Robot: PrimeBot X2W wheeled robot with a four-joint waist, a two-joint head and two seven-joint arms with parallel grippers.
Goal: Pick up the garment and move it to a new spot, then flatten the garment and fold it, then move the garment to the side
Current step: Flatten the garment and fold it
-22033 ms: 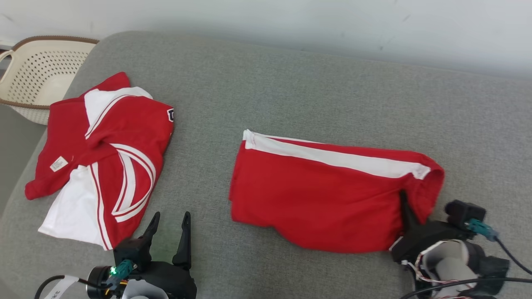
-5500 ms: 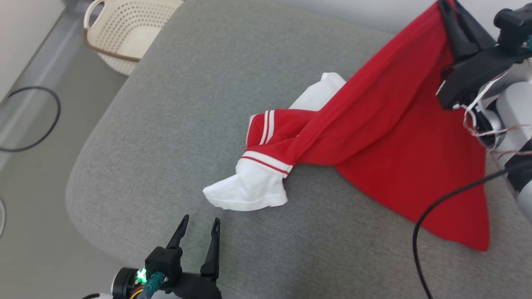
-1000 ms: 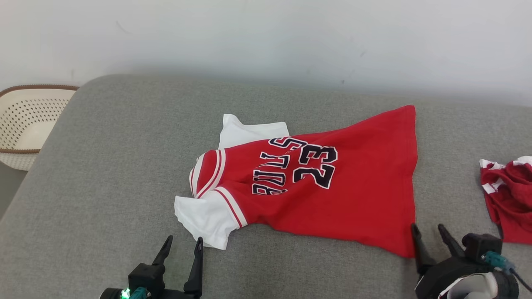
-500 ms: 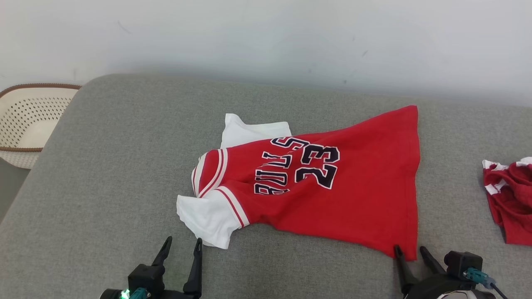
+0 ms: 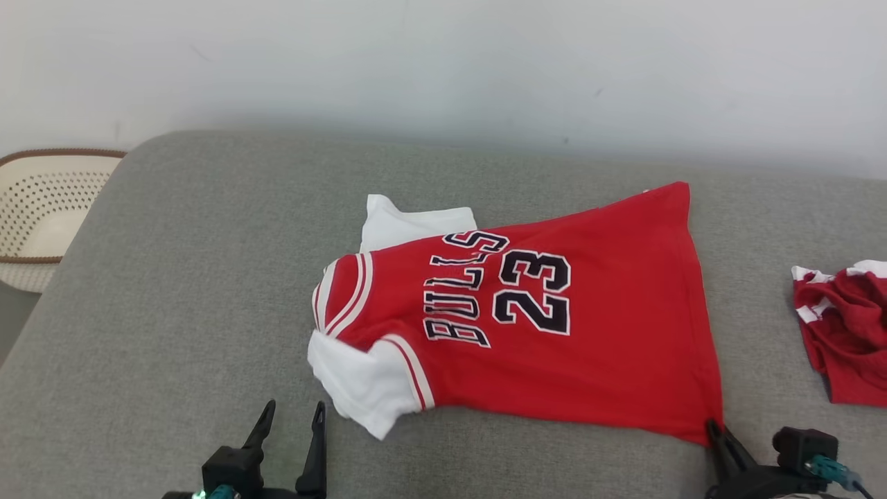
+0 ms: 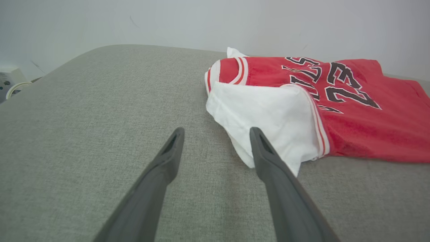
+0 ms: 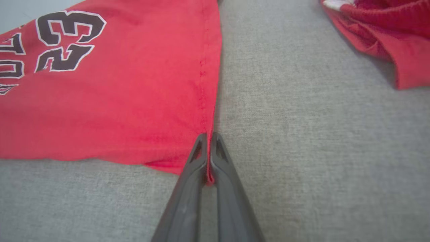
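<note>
A red jersey [image 5: 554, 346] with white sleeves and black "BULLS 23" lettering lies spread on the grey sofa cushion [image 5: 208, 242], neck end to the left. My right gripper [image 7: 208, 137] is shut on the jersey's near right hem corner [image 5: 708, 424], the red cloth [image 7: 134, 101] pinched between its fingers. My left gripper [image 5: 291, 414] stands open just left of the crumpled white sleeve [image 5: 367, 388]; in the left wrist view the white sleeve [image 6: 268, 117] lies beside the right finger of that gripper [image 6: 215, 134], nothing between the fingers.
Another red and white garment [image 5: 842, 326] lies bunched at the cushion's right [image 7: 386, 40]. A cream perforated basket [image 5: 34, 215] stands off the left end. A pale wall rises behind.
My right gripper has shut on the jersey's hem corner and drawn it to the right, stretching the cloth flatter. The left gripper has stayed open and in place.
</note>
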